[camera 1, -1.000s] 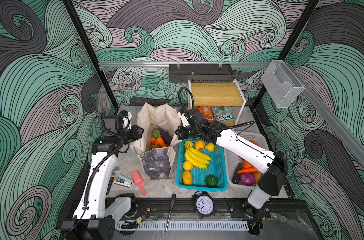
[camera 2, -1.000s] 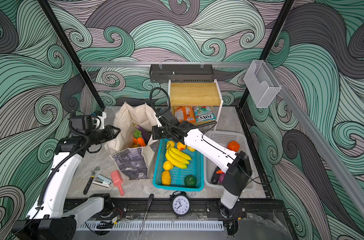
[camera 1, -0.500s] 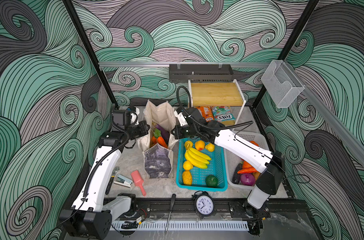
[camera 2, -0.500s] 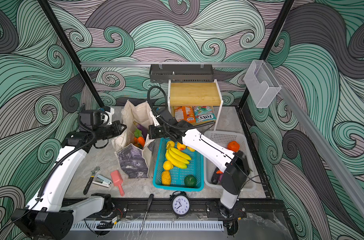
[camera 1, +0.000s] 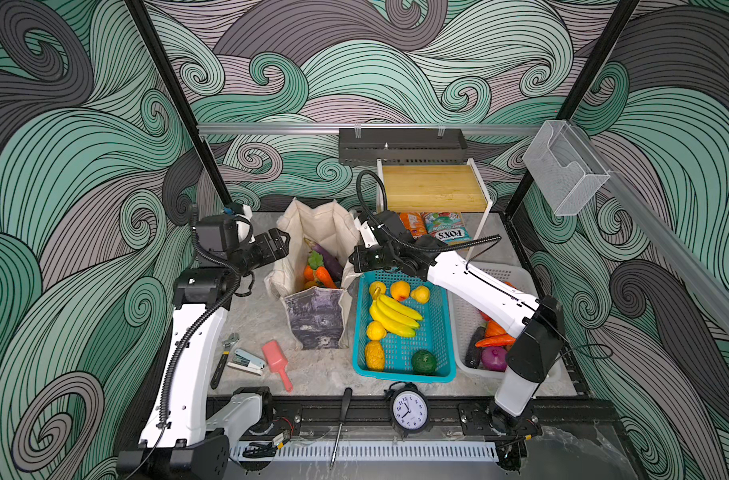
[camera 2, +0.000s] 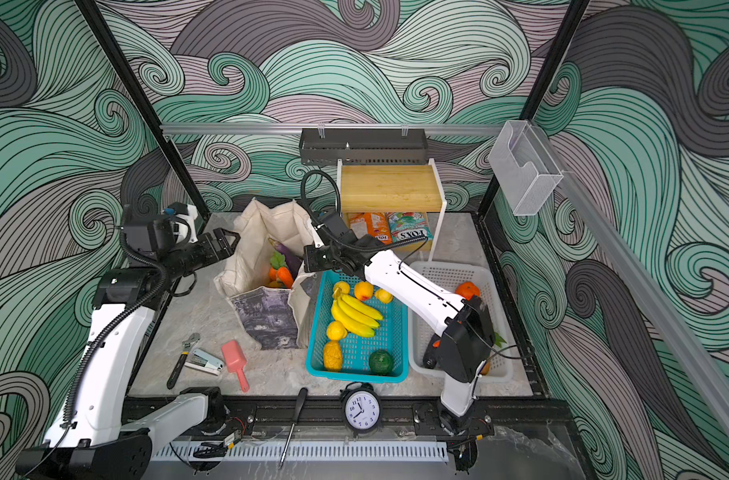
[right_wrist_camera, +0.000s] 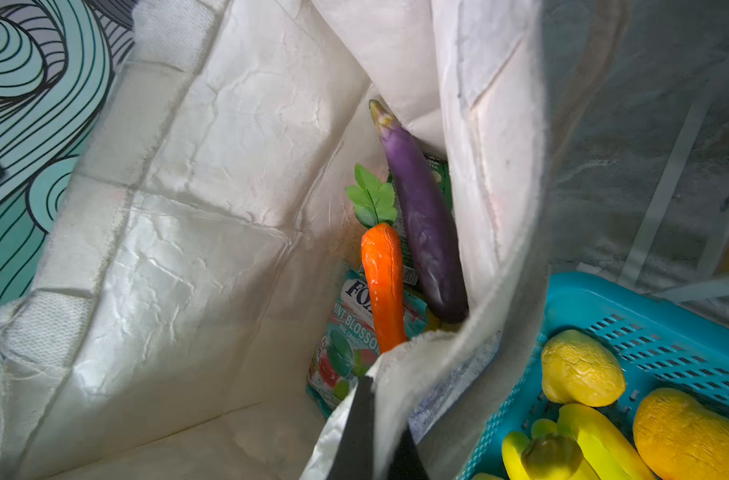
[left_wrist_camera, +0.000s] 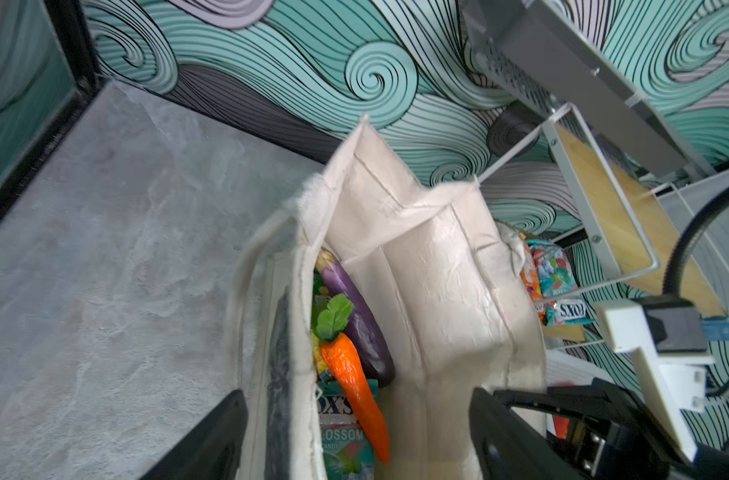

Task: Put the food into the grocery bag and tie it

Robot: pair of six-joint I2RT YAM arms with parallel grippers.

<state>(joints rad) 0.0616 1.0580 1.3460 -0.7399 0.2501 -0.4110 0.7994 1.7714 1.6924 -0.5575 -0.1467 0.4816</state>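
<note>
Bag (camera 1: 313, 232) upright near bench back edge, left of centre, touching teal basket (camera 1: 435, 336). R claw (camera 1: 353, 262) clamped on bag rim, basket side, holding the mouth open. L claw (camera 1: 284, 247) spread apart at opposite rim. Wrist cam shows rim fabric between its halves, not gripped.

In bag: carrot (right_wrist_camera: 381, 282), eggplant (right_wrist_camera: 425, 232), candy pkt (right_wrist_camera: 350, 332), plus sth orange underneath, can't ID.

Left to do: bananas (camera 1: 394, 316) and loose fruit in teal basket, veg in white basket (camera 1: 462, 316) by bench right edge, pkts (camera 1: 446, 228) under shelf at back. Est. under half packed, tie not started.
</note>
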